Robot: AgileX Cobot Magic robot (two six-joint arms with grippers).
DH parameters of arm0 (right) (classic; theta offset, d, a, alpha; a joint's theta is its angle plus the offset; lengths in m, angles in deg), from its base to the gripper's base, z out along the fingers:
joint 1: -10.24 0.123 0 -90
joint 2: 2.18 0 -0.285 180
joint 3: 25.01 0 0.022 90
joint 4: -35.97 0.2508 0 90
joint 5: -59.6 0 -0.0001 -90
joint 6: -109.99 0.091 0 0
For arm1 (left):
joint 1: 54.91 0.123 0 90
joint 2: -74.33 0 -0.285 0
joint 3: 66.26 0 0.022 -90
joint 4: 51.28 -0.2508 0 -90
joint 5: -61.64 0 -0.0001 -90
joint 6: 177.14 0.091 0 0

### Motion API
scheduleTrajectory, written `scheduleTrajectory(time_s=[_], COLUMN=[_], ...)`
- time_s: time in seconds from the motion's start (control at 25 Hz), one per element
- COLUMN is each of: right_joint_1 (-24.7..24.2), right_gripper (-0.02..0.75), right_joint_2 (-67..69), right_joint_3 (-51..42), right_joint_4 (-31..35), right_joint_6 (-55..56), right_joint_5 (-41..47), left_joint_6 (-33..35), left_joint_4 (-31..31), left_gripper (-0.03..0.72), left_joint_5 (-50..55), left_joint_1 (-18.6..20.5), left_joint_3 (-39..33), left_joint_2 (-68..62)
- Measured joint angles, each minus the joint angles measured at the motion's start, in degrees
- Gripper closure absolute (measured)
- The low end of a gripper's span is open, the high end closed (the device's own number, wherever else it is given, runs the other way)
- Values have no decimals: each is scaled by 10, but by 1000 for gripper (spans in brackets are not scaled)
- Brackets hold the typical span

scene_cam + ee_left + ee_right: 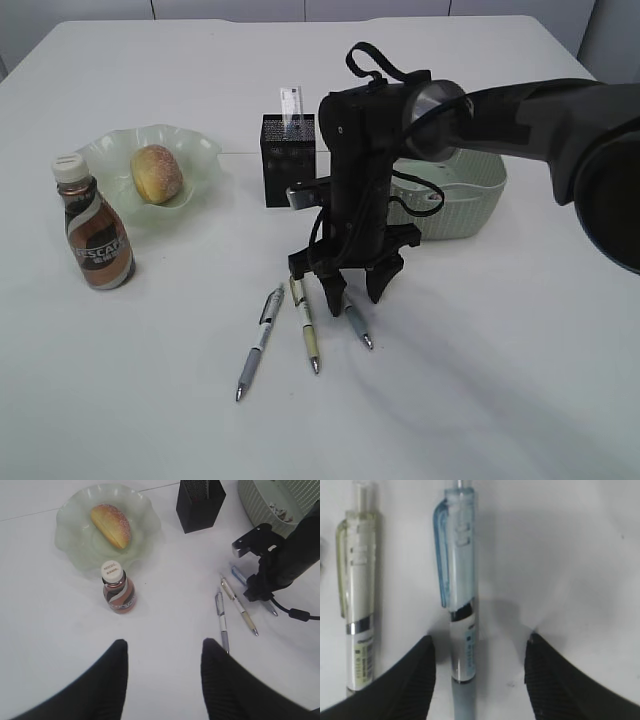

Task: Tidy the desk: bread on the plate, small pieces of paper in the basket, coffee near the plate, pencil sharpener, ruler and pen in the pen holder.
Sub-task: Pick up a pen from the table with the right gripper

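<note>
Blue-clipped pen lies between right gripper's jaws.

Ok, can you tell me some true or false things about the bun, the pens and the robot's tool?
1. The bun lies on the green glass plate. True.
2. The coffee bottle has tipped over. False: it stands upright beside the plate.
3. Three pens lie on the table. True: a grey one, a yellow-green one and a blue one.
4. The right tool is squeezing the blue pen. False: its fingers stand open on either side of the pen, not closed on it.
5. The black mesh cup stands between the plate and the basket. True.
6. The left tool carries a pen. False: it is open and empty.
</note>
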Motion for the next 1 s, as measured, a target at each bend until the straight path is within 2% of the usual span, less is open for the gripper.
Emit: scheduleTrajectory(time_s=[0.32, 0.4, 0.64, 1.0], right_joint_1=[1, 1, 1, 1], right_gripper=[325, 358, 531, 585], right_joint_2=[0, 0, 0, 0], right_joint_3=[0, 0, 0, 0], right_joint_4=[-22, -22, -22, -22], right_joint_6=[0, 0, -1, -1], right_joint_5=[-1, -1, -1, -1], left_joint_6=[0, 0, 0, 0], left_joint_4=[-1, -1, -1, 0], left_gripper=[338, 338, 338, 339], left_joint_5=[0, 0, 0, 0], left_joint_1=[0, 0, 0, 0], left_joint_3=[0, 0, 0, 0], left_joint_2=[0, 0, 0, 0])
